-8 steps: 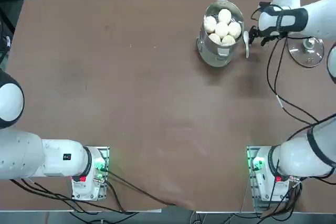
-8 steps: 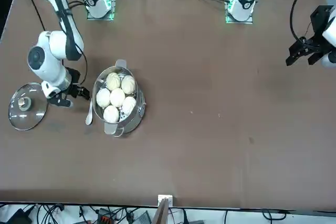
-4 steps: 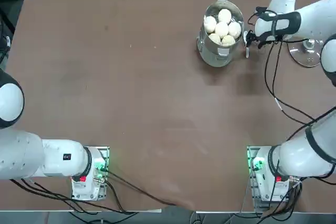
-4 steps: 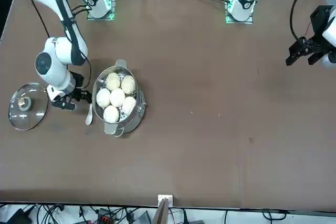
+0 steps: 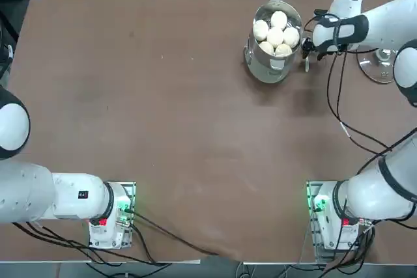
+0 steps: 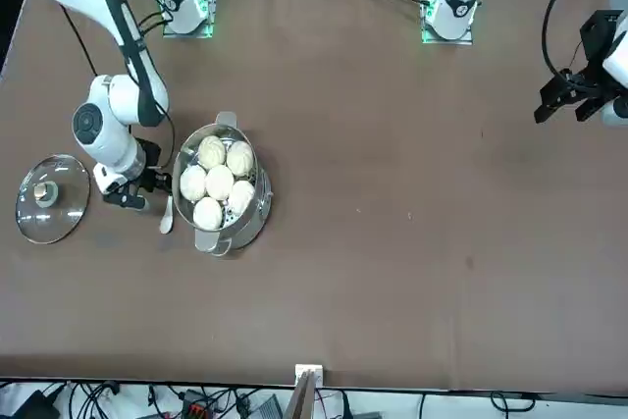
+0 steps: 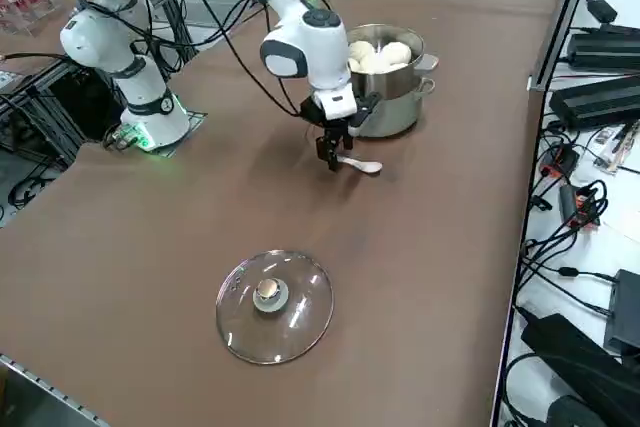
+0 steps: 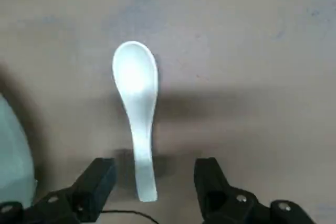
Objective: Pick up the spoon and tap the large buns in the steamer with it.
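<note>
Spoon: white, lying on the table (image 5: 195, 128) below the fingers; bowl pointing away from the robot's bases, handle toward them.
Handle (image 8: 143, 166): in line with the gap between the fingers, space showing to either side; bowl (image 8: 135, 72) reaching out past the fingertips.
Right fingers (image 8: 156, 166): spread wide, hovering over the spoon's handle, holding nothing.
Right arm (image 6: 145, 85): reaching over the table, bent down to the fingers.
Steamer (image 5: 266, 73): shiny metal, standing upright and uncovered on the table, just beside the fingers on their left; one side handle toward the robot's bases, the other away.
Buns (image 5: 277, 19): six, round and white, clustered inside the steamer, left of the fingers.
Lid (image 7: 275, 332): clear glass with a metal knob on top, lying flat on the table, apart from the fingers on their right.
</note>
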`<action>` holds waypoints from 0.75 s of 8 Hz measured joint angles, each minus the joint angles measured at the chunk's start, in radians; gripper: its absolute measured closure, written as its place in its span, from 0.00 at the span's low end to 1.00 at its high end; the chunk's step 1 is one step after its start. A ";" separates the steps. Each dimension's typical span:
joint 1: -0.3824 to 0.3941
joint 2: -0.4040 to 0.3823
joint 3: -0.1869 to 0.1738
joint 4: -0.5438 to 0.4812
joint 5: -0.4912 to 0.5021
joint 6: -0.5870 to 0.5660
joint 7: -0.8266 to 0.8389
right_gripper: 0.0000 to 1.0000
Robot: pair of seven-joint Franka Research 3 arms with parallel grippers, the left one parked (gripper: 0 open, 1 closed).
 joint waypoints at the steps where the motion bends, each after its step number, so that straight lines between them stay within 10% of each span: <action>1: 0.014 0.016 0.001 0.009 0.000 0.008 0.011 0.08; 6: 0.018 0.043 -0.003 0.026 0.000 0.013 0.016 0.15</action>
